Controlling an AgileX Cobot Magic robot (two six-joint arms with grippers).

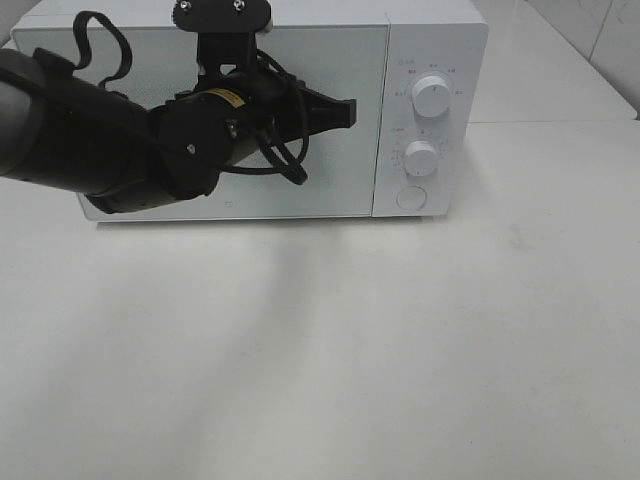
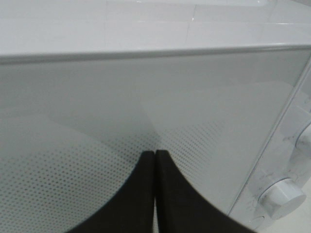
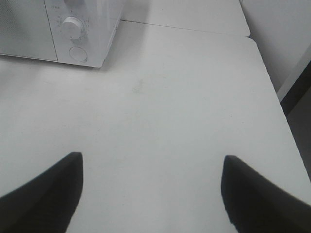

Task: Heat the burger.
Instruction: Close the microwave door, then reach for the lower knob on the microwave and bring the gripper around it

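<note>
Black left gripper (image 1: 348, 112) pressed together, held close before shut grey door (image 1: 340, 60) of white boxy microwave (image 1: 470, 60). Black right gripper (image 3: 151, 156) spread wide, nothing held, above white table (image 3: 170, 97). Burger's place cannot be told.

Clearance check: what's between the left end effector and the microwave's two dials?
Just the right strip of the closed door lies between the left end effector, the upper dial and the lower dial; the exterior high view shows it.
</note>
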